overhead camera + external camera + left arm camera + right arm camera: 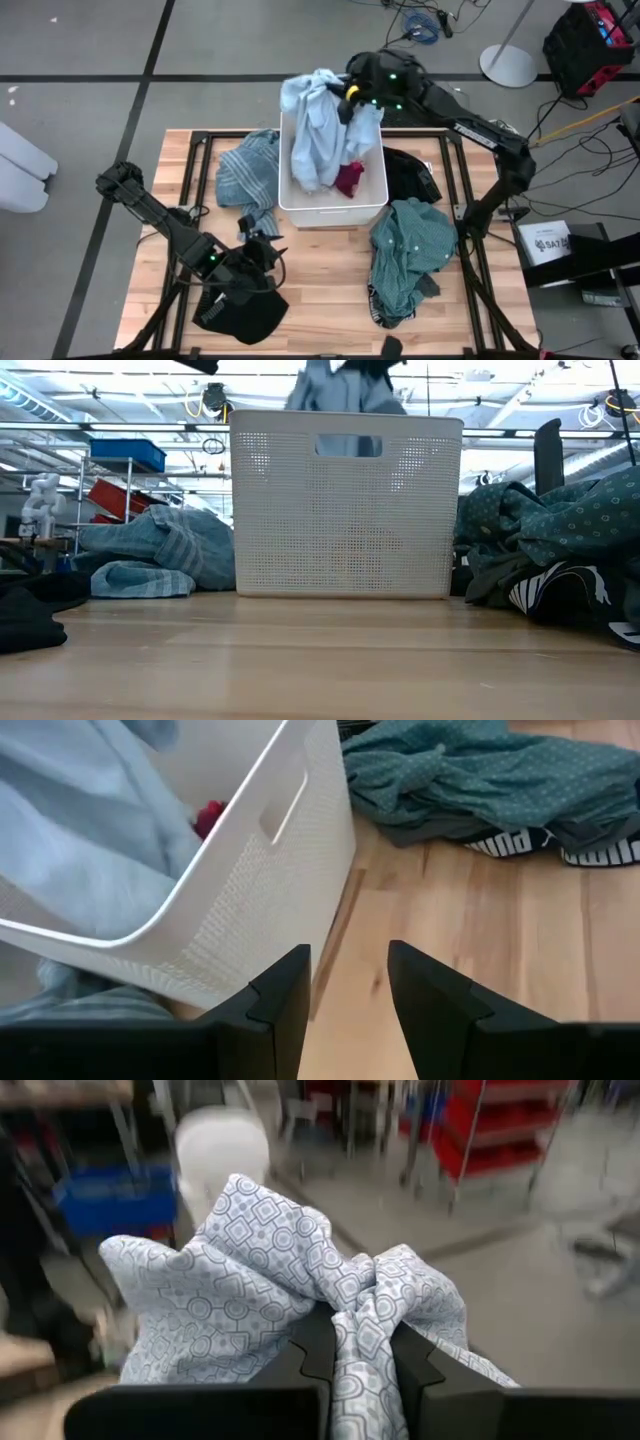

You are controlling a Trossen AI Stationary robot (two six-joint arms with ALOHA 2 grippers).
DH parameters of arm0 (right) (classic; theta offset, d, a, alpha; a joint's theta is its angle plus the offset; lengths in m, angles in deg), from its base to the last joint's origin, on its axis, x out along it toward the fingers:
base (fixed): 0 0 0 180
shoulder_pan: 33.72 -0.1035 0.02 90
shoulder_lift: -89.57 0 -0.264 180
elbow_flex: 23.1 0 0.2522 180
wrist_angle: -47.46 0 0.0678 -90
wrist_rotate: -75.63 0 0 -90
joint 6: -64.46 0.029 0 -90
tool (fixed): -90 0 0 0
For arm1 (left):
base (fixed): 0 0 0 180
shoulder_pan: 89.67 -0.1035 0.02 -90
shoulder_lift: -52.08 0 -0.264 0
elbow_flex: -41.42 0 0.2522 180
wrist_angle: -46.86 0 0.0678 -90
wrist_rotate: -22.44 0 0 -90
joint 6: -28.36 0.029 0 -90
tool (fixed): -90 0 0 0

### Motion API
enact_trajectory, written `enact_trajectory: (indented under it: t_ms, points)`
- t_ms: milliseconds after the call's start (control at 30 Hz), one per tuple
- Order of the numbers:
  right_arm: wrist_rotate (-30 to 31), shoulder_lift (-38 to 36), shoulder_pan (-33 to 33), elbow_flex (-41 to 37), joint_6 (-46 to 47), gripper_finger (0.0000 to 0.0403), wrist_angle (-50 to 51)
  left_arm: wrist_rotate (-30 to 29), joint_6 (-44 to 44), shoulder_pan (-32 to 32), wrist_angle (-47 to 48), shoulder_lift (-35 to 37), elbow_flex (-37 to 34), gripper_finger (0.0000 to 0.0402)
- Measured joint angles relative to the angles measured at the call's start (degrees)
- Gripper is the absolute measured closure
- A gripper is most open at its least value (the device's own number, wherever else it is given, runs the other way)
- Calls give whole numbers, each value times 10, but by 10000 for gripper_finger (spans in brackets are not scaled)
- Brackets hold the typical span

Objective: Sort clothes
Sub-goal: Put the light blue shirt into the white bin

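1 patterned garment [300, 1290] pinched in right end effector [360, 1345] above bin [300, 205].

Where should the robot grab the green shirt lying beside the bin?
Probably the raised, bunched folds in the middle of the green shirt, coming straight down from above. It lies crumpled flat on the table, so the folds give the fingers something to pinch, and the top is uncovered. The open left gripper is nearest.
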Motion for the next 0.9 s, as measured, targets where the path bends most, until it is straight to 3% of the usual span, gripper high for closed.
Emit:
enact_trajectory:
  t_ms: [267, 633, 900]
  points:
    - [0, 46, 4, 0, -9, 375, 125, 14, -4, 1, -5, 0, 0, 256]
    - [0, 131, -60, 0, -27, 375, 171, 14, 1, 0, -4, 0, 0, 256]
    - [0, 168, -81, 0, -69, 375, 269, 14, 15, 0, -4, 0, 0, 256]
